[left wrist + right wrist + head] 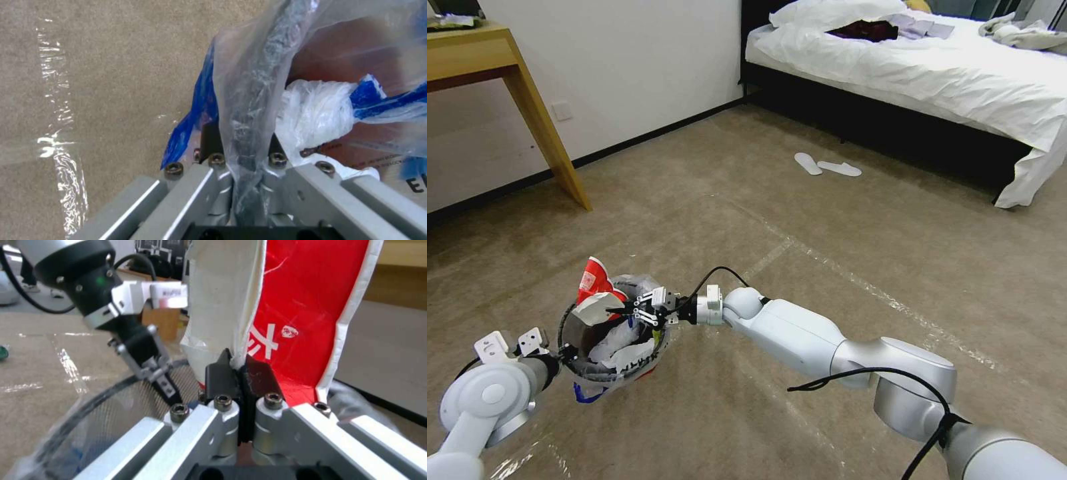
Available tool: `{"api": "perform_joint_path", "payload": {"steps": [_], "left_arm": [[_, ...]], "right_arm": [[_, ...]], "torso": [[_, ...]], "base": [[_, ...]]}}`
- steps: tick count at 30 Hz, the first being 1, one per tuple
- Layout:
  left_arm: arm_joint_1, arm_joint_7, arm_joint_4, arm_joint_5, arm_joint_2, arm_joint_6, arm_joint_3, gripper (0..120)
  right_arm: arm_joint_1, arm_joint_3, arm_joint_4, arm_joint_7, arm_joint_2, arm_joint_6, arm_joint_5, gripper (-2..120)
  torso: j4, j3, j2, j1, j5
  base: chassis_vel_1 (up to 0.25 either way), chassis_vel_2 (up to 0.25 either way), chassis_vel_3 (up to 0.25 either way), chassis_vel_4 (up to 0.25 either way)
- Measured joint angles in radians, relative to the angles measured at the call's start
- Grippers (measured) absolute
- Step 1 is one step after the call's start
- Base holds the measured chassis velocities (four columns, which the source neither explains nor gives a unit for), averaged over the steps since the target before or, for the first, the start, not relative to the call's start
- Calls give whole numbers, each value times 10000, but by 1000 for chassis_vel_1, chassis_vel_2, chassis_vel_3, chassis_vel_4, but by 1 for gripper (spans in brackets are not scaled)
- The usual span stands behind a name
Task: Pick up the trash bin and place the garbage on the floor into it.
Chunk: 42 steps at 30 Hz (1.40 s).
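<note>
Above the bag-lined bin (610, 347), red-and-white carton (594, 283) upright.

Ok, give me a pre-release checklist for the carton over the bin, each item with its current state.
1. Left gripper clamped on the trash bin rim: ok, rim and bag sit between its fingers.
2. Bin off the floor: ok, held above the carpet.
3. Right gripper shut on the red-and-white carton: ok.
4. Carton over the bin opening: ok, in the head view it stands at the far rim.
5. Room left inside the bin: cannot tell; white tissues already lie in it.
</note>
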Motion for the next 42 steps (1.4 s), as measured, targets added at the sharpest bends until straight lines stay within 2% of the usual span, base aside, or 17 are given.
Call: {"api": "perform_joint_path", "payload": {"steps": [10,14,15,16,17,19,20,21,23,25,26,28,32,33,35,37,42], "left_arm": [[45,-42,-86,-42,-22,-11,-7,1],[67,-44,-102,-44,-2,-20,-43,1],[68,-50,-124,-61,14,-28,-69,1],[51,-106,-167,-148,41,-37,-91,1],[51,-106,-167,-148,41,-37,-91,1],[43,-154,-192,-190,42,-40,-97,1],[43,-154,-192,-190,42,-40,-97,1],[67,-155,-192,-180,25,-40,-104,1],[88,-154,-191,-171,17,-40,-112,1],[138,-141,-192,-161,-2,-40,-153,1],[138,-141,-192,-161,-2,-40,-153,1],[143,-136,-199,-161,-4,-40,-174,1],[124,-134,-222,-172,-1,-40,-180,1],[124,-134,-222,-172,-1,-40,-180,1],[122,-134,-241,-201,-1,-40,-181,1],[131,-134,-242,-204,-1,-39,-186,1],[211,-135,-243,-204,-2,-40,-236,1]], "right_arm": [[-157,-135,-313,-120,68,168,-290,0],[-157,-195,-437,-162,104,259,-422,4],[-157,-211,-455,-238,102,250,-457,9],[-163,-229,-460,-331,96,176,-461,22],[-163,-229,-460,-331,96,176,-461,22],[-166,-255,-463,-447,106,73,-462,35],[-166,-255,-463,-447,106,73,-462,35],[-157,-256,-452,-490,120,-9,-457,42],[-141,-256,-427,-501,120,-68,-453,45],[-62,-264,-354,-544,102,-269,-450,57],[-62,-264,-354,-544,102,-269,-450,57],[-5,-272,-344,-540,111,-317,-471,68],[48,-283,-334,-522,151,-375,-476,83],[48,-283,-334,-522,151,-375,-476,83],[74,-279,-321,-474,182,-376,-473,93],[96,-263,-277,-417,188,-375,-462,98],[227,-60,-68,-64,187,-186,-435,100]], "torso": [[1,0,1,0,0],[2,0,1,0,0],[1,0,0,0,0],[0,0,0,0,0],[0,0,0,0,0],[0,0,1,0,0],[0,0,1,0,0],[0,0,0,0,0],[0,0,0,0,0],[1,0,1,0,0],[1,0,1,0,0],[0,0,0,-1,0],[0,0,1,-1,0],[0,0,1,-1,0],[0,0,0,-1,0],[0,0,0,-1,0],[1,0,0,-1,0]], "base": [[0,0,0,0],[0,0,0,0],[0,0,0,0],[0,0,0,0],[0,0,0,0],[0,0,0,0],[0,0,0,0],[0,0,0,0],[0,0,0,0],[0,0,0,0],[0,0,0,0],[0,0,0,0],[0,0,0,0],[0,0,0,0],[0,0,0,0],[0,0,0,0],[0,0,0,0]]}}
